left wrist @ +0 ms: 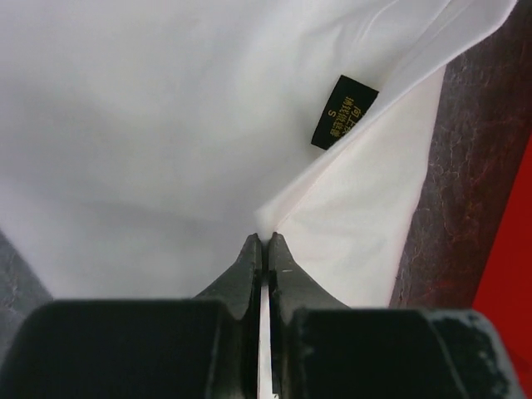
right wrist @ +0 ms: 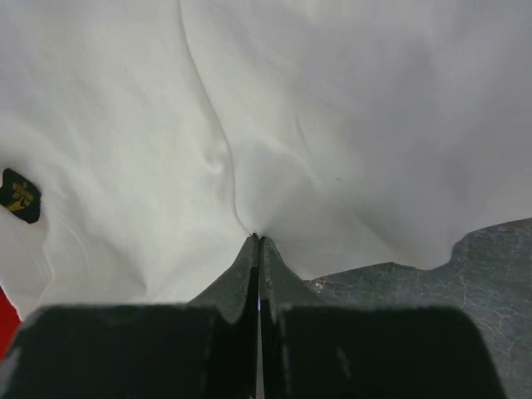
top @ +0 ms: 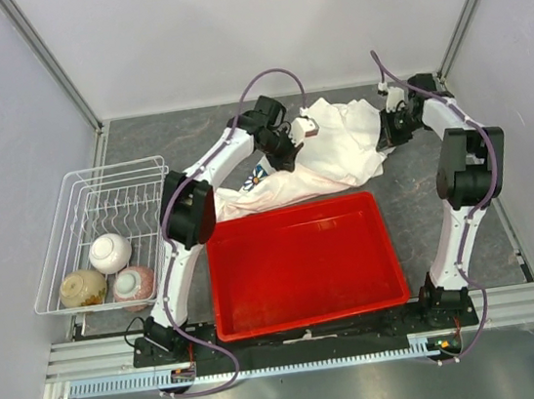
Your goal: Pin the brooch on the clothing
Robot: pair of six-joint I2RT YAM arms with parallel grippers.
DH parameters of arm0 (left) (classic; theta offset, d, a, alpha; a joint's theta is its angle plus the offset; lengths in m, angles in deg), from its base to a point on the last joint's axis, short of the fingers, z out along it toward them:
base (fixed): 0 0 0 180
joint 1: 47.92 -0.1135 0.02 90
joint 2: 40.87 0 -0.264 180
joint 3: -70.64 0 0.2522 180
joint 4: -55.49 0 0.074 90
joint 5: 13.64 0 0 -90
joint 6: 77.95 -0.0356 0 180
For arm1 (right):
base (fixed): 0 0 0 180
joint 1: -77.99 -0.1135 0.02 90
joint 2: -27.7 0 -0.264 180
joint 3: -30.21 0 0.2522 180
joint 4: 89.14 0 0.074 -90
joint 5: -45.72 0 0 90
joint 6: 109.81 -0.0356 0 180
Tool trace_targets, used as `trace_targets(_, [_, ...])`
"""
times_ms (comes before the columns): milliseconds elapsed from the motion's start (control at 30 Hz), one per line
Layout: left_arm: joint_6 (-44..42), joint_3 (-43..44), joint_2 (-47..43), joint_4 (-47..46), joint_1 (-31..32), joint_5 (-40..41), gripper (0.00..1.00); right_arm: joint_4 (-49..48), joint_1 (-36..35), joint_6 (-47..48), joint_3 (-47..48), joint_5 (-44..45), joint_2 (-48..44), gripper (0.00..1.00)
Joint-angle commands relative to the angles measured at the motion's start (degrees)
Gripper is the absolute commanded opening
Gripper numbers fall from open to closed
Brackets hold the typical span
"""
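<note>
Cloth is the whole story from above. The white T-shirt lies rumpled on the dark tabletop beyond the red tray, and its blue chest print peeks out at the left end. The left tool sits on the shirt's left part and the right tool at its right edge. I can't spot the brooch anywhere.

From the left wrist, the left tool is pressed together on a thin fold of the shirt, not far from the black size label.

From the right wrist, the right tool likewise pinches a pucker of fabric, with creases running out from it.

I'd judge the shirt light and limp, and likely to sag between the two pinches. Held by folds or edges and drawn taut, it should give a flat patch for the pin.
</note>
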Motion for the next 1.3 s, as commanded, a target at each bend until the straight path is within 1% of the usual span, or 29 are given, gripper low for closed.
trace_targets(0, [7.2, 2.2, -9.1, -2.1, -3.9, -5.2, 0.02, -2.5, 0.4, 4.3, 1.6, -3.3, -8.2, 0.0])
trace_targets(133, [8.5, 2.7, -10.7, -2.6, -4.8, -5.1, 0.02, -2.7, 0.6, 10.7, -0.4, -3.0, -11.2, 0.0])
trace_targets(233, [11.6, 2.7, -11.6, -4.5, -5.8, -5.0, 0.02, -1.3, 0.8, 12.7, -0.5, -3.6, -12.7, 0.0])
trace_targets(300, [14.2, 2.8, -12.3, -5.0, -6.7, -6.0, 0.02, -1.5, 1.0, 12.4, -0.2, -4.6, -14.5, 0.0])
trace_targets(367, [15.7, 2.8, -13.9, -6.2, -7.3, -6.7, 0.02, -3.2, 1.2, 10.3, 0.5, -4.8, -16.4, 0.0])
trace_targets(467, [17.0, 3.8, -16.4, -8.0, -7.5, -6.0, 0.02, -8.4, 1.3, 5.9, 2.6, -4.2, -18.9, 0.0])
trace_targets(500, [17.9, 5.1, -16.9, -8.3, -7.6, -5.3, 0.02, -10.7, 1.3, 4.8, 4.5, -3.9, -19.3, 0.0])
trace_targets(533, [18.7, 6.0, -17.3, -8.7, -7.9, -3.8, 0.02, -11.4, 1.3, 3.8, 5.9, -3.5, -19.5, 0.0])
trace_targets(633, [23.0, 9.0, -19.3, -11.0, -8.7, -3.1, 0.02, -13.7, 1.3, -1.3, 11.6, -3.4, -19.5, 0.0])
trace_targets(700, [25.8, 8.4, -22.5, -14.2, -8.8, -3.7, 0.02, -17.1, 1.3, -5.4, 13.0, -3.6, -21.2, 0.0])
trace_targets(800, [29.2, 5.9, -27.4, -19.1, -8.7, -4.7, 0.02, -21.8, 1.3, -9.9, 12.3, -3.4, -25.4, 0.0])
trace_targets(933, [31.5, 5.1, -32.2, -21.0, -8.6, -5.9, 0.02, -24.5, 1.3, -12.8, 11.0, -2.9, -31.2, 0.0])
trace_targets(967, [31.6, 5.0, -33.1, -21.0, -8.7, -6.3, 0.02, -24.5, 1.3, -12.8, 10.8, -4.7, -33.3, 0.0])
trace_targets(1000, [31.6, 4.8, -33.9, -21.0, -8.7, -7.0, 0.02, -22.4, 1.3, -12.3, 11.5, -6.4, -34.0, 0.0])
trace_targets(1033, [31.6, 4.6, -35.2, -20.2, -8.6, -7.0, 0.02, -19.2, 0.8, -8.1, 12.5, -7.6, -34.1, 0.0])
trace_targets(1067, [31.5, 4.1, -35.9, -19.8, -8.6, -7.2, 0.02, -14.8, 0.3, -4.6, 13.8, -8.7, -33.5, 0.05])
trace_targets(1100, [31.1, 2.5, -36.4, -19.2, -8.5, -7.6, 0.02, -6.8, -0.1, -0.2, 14.6, -11.3, -33.3, 0.19])
trace_targets(1133, [30.4, 1.4, -36.9, -18.4, -8.4, -8.5, 0.02, -3.7, -0.1, 7.1, 13.8, -12.8, -33.3, 0.48])
trace_targets(1167, [28.9, 0.2, -38.2, -18.0, -8.4, -8.5, 0.02, -1.5, -0.1, 11.9, 12.2, -13.3, -33.9, 0.57])
trace_targets(1200, [28.3, -2.4, -38.8, -17.8, -8.4, -8.3, 0.02, 2.4, -0.1, 15.9, 7.8, -14.5, -34.4, 0.7])
trace_targets(1233, [27.9, -3.6, -39.4, -17.5, -8.4, -8.0, 0.02, 3.5, -0.5, 19.6, 5.5, -14.2, -35.5, 0.73])
trace_targets(1267, [27.4, -4.7, -40.1, -17.4, -8.4, -7.8, 0.02, 4.1, -0.7, 24.7, 3.3, -13.9, -35.8, 0.73])
